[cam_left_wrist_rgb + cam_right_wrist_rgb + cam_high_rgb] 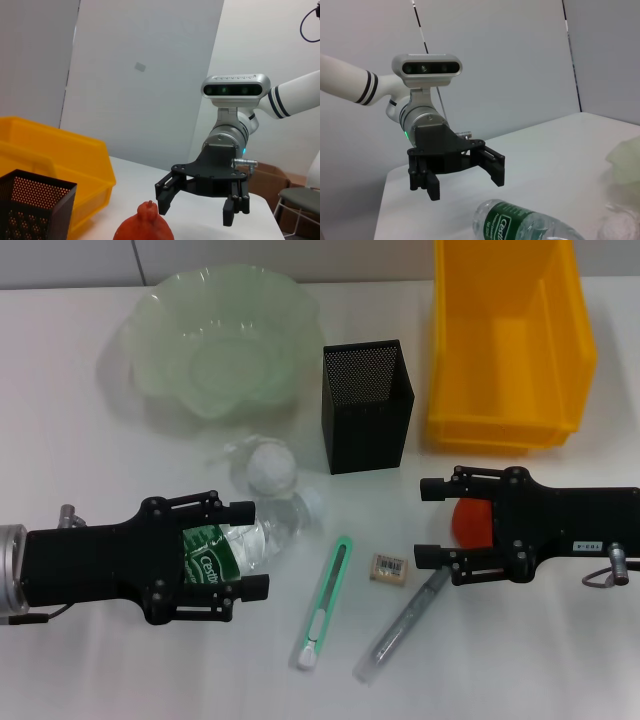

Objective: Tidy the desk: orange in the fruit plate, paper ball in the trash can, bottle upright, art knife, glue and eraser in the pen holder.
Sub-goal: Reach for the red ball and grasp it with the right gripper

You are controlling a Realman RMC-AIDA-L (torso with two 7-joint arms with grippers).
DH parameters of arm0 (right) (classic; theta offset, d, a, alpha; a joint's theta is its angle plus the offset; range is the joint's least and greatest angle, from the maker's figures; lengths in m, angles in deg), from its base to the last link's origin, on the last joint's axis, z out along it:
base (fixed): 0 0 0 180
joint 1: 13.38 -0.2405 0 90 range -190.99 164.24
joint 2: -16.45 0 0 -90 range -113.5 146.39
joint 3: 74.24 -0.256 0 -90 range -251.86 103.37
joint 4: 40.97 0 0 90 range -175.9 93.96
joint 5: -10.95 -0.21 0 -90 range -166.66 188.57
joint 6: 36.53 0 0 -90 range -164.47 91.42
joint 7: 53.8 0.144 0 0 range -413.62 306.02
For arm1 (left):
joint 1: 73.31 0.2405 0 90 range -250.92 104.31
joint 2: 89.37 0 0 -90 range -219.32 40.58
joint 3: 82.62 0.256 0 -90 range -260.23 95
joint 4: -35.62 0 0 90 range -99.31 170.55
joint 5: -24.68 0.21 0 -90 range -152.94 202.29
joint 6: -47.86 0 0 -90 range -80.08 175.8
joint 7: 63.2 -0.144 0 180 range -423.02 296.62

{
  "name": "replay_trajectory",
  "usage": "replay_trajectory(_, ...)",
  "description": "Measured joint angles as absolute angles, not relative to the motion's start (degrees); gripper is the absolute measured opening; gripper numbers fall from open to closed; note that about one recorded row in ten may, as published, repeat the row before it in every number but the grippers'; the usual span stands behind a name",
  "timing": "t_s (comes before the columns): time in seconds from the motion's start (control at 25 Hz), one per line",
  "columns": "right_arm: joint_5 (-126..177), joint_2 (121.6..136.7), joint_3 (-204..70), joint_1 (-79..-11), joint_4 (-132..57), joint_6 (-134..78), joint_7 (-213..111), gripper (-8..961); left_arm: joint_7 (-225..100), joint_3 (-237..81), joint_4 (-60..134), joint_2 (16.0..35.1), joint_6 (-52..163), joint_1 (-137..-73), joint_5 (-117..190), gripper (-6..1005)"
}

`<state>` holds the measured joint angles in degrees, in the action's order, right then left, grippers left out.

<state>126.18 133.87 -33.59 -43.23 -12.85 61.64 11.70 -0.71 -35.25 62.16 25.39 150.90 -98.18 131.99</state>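
Note:
The clear bottle (265, 538) with a green label lies on its side. My left gripper (255, 550) is open, its jaws above the bottle; in the right wrist view this left gripper (465, 185) hangs just behind the bottle (530, 225). The orange (470, 523) sits below the open fingers of my right gripper (425, 522), as the left wrist view shows with the right gripper (196, 207) behind the orange (145, 225). The paper ball (270, 468), green art knife (325, 602), eraser (390, 568) and glue (405, 625) lie on the desk.
The green glass fruit plate (150, 330) stands at the back left. The black mesh pen holder (367, 405) is at the back centre, and the yellow trash can (510, 340) at the back right. All stand on the white desk.

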Motion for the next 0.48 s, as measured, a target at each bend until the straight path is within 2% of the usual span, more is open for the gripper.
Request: replay_trajectory(0.48, 126.2, 133.8, -33.5, -43.3, -12.8, 61.5, 11.6, 829, -0.7, -35.3, 62.2, 25.49, 151.0, -98.0, 132.0, 828)
